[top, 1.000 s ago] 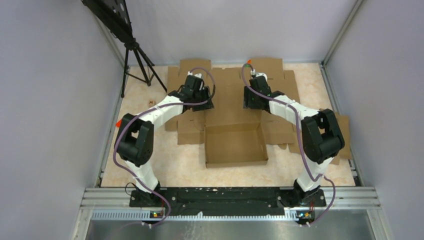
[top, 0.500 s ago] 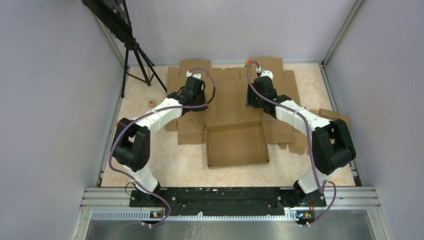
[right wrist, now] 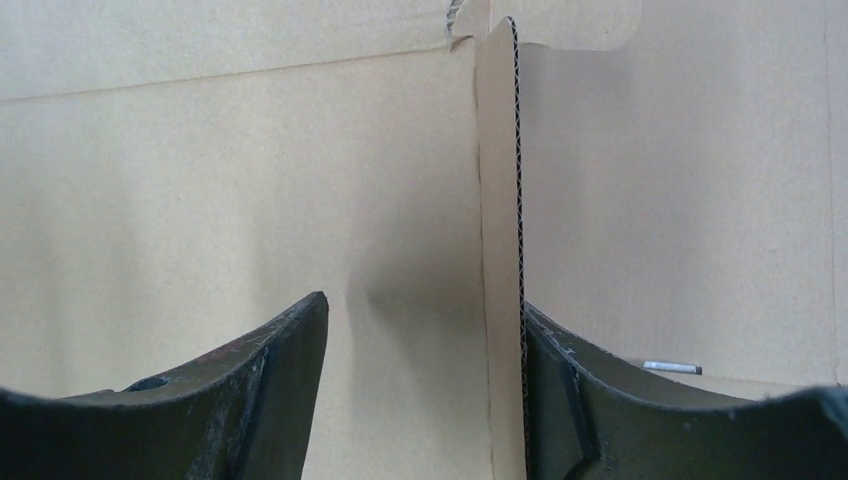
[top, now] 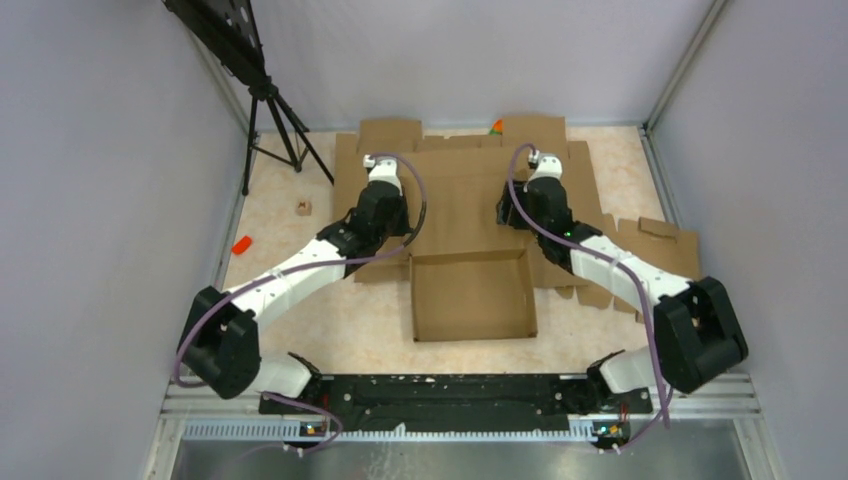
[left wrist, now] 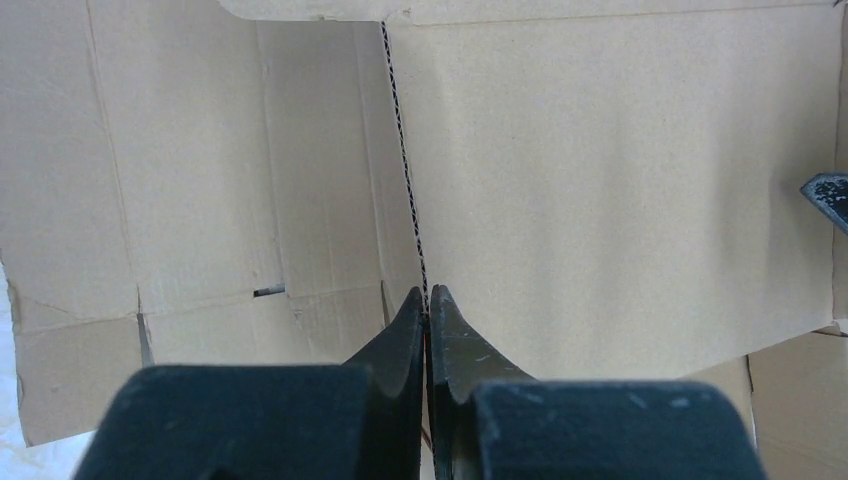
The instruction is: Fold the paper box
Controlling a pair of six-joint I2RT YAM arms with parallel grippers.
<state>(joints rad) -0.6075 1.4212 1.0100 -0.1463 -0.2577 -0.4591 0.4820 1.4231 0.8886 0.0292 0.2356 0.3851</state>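
- Black mounting rail (top: 440, 390) along the near table edge, with both arm bases bolted on it.
- Plain brown cardboard paper box (top: 470, 300) at mid-table, just beyond the rail. The near part is a shallow open tray with its walls standing. The wide lid panel is tilted up beyond the tray, reaching toward the far wall.
- Left gripper (left wrist: 428, 300): fingers pressed together, pinching the thin corrugated edge of the upright side flap on the lid panel's left.
- Right gripper (right wrist: 424, 305): fingers spread. The lid's right side flap stands upright between them, touching the inner face of one finger and apart from the other.
- Flat brown notched cardboard blanks (top: 655, 240) lie beside the box on both sides, on the beige mottled tabletop (top: 300, 310).
- Small red-orange piece (top: 241, 244) and small brown block (top: 303, 208) to the left, well apart from the box.
- Black tripod (top: 275, 110) in the far-left corner.
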